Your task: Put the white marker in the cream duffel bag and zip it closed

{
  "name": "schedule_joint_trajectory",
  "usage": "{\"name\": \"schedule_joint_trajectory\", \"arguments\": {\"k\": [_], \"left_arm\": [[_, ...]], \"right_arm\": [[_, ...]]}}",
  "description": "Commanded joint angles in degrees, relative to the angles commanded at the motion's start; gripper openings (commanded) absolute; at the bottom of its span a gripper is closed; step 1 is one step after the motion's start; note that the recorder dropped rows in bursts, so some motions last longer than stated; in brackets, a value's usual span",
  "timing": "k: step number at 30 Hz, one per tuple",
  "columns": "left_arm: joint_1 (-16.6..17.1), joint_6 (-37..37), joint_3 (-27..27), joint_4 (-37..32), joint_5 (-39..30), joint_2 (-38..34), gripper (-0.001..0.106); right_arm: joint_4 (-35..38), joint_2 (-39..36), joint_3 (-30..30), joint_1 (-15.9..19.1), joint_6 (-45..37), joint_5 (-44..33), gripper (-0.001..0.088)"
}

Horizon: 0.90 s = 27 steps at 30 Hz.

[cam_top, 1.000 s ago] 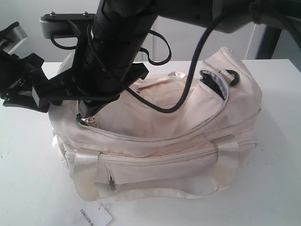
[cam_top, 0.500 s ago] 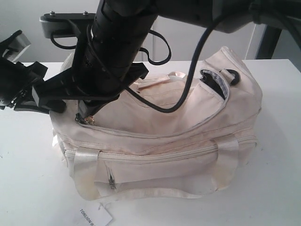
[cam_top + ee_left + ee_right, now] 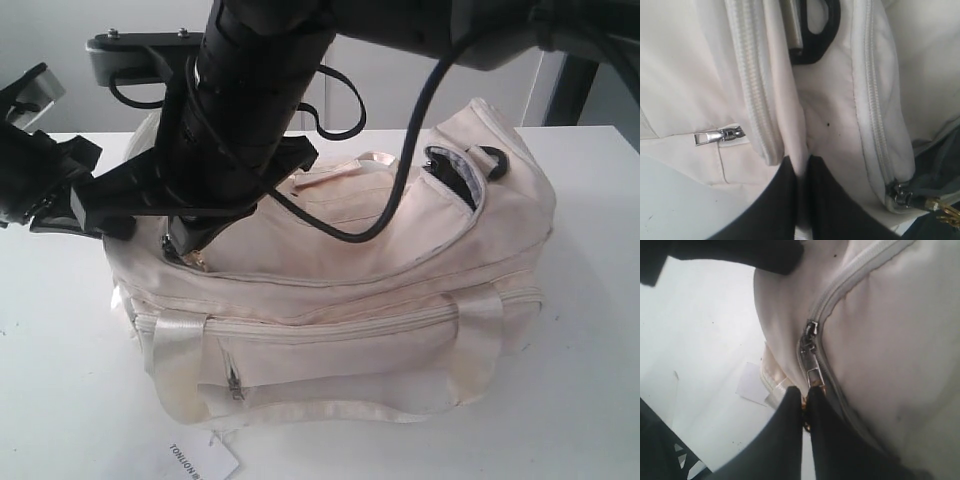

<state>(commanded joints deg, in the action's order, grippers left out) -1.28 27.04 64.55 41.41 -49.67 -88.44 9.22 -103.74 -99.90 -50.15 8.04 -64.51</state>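
Exterior view: left hand (image 3: 105,205) rose, pinching bag (image 3: 380,300).

The right gripper (image 3: 804,407) angles steeply down, jaws pinched together on a zip pull (image 3: 815,374). The left gripper (image 3: 801,166), jaws nearly touching, seems clamped on a fold of the cream duffel bag (image 3: 830,115).

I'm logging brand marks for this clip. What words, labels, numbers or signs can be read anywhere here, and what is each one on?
"TONLION": on the white paper tag lying on the table in front of the cream duffel bag; the letters after it are blurred and cut off by the picture's edge.
Bag fabric and zip pulls: no readable text in any view.
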Motion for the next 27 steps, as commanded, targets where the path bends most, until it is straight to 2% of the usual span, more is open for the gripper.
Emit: {"name": "schedule_joint_trajectory", "arguments": {"k": [12,22,27], "left_arm": [[0.0,-0.5,0.0,-0.1,0.7,0.0,0.000],[0.0,-0.5,0.0,0.0,0.7,0.0,0.000],[0.0,-0.5,0.0,0.0,0.6,0.0,0.000]], "right_arm": [[-1.5,0.3,0.0,0.0,0.0,-5.5,0.0000],[-1.3,0.3,3.5,-0.1,0.0,-5.5,0.0000],[-1.3,0.7,3.5,-0.1,0.9,-1.6,0.0000]]}}
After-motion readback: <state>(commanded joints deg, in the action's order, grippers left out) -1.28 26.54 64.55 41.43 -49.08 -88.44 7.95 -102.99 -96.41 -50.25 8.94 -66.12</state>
